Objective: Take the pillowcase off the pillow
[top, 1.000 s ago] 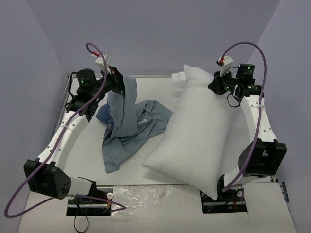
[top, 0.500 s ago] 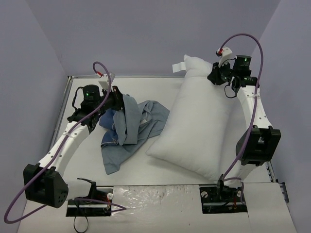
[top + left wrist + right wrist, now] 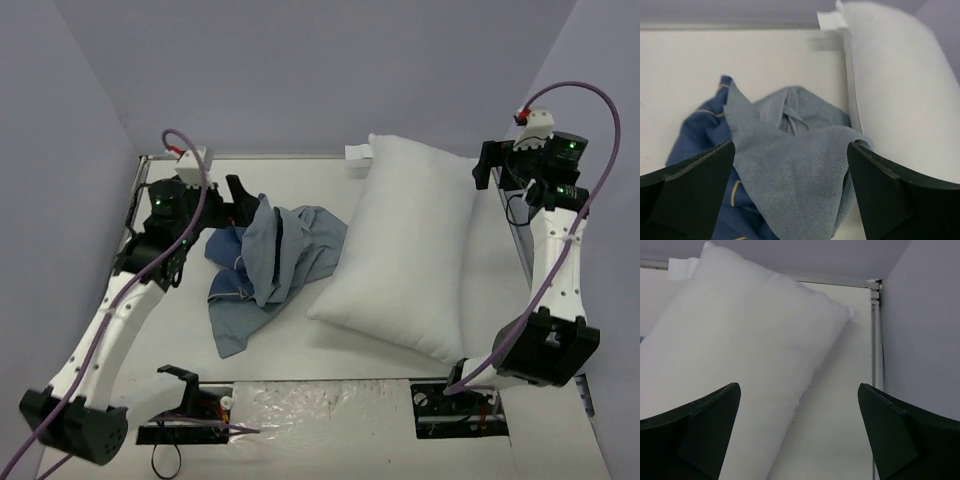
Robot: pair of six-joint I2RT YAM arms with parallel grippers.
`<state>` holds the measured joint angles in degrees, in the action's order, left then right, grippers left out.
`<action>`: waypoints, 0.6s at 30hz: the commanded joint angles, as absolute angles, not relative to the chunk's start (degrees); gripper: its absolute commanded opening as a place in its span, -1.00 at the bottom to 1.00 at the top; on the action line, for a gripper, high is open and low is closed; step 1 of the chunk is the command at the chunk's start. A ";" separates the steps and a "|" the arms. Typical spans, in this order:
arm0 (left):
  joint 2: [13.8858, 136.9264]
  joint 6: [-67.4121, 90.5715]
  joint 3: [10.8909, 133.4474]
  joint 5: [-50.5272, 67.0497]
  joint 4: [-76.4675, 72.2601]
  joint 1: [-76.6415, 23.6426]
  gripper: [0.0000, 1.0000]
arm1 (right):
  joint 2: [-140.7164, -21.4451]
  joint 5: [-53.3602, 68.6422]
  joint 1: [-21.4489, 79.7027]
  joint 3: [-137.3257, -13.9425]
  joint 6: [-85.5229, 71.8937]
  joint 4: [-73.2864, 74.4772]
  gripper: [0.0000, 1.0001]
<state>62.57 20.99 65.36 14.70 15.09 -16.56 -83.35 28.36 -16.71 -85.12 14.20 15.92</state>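
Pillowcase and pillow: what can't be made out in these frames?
- pillowcase: top view, its own folds hide the opening and lower layers; left wrist view, bottom edge cuts it off.
- pillow: underside hidden in every view; right wrist view, left and bottom edges cut it off.
- tag: too small to read any print, top view.
- left gripper: whether the raised fold touches its jaws is unclear, left wrist view.

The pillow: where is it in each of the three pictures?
Top view: the pillow lies right of centre.
Left wrist view: it fills the right side.
Right wrist view: it fills the left and centre.
Shared landmark: its white tag at the far corner.
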 commanded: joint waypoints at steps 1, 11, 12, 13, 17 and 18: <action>54.07 20.64 69.00 3.17 18.10 -16.79 0.89 | -78.05 23.66 -17.75 -84.46 11.26 18.97 1.00; 45.89 23.91 64.87 0.53 27.33 -16.70 0.89 | -74.09 13.81 -17.75 -82.44 3.26 20.65 1.00; 45.44 23.91 64.08 0.53 27.86 -16.79 0.89 | -73.92 13.62 -17.75 -82.53 1.95 20.65 1.00; 44.31 23.91 63.64 0.61 28.12 -16.70 0.89 | -73.65 13.36 -17.75 -82.79 1.41 20.65 1.00; 42.10 24.17 61.96 0.53 28.56 -16.70 0.89 | -73.21 12.39 -17.75 -83.14 0.09 20.65 1.00; 41.75 24.00 61.79 0.61 28.65 -16.79 0.89 | -73.04 12.48 -17.75 -83.23 0.00 20.65 1.00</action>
<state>43.44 23.40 61.52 1.23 27.46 -16.56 -75.57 14.31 -17.91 -82.37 2.17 21.10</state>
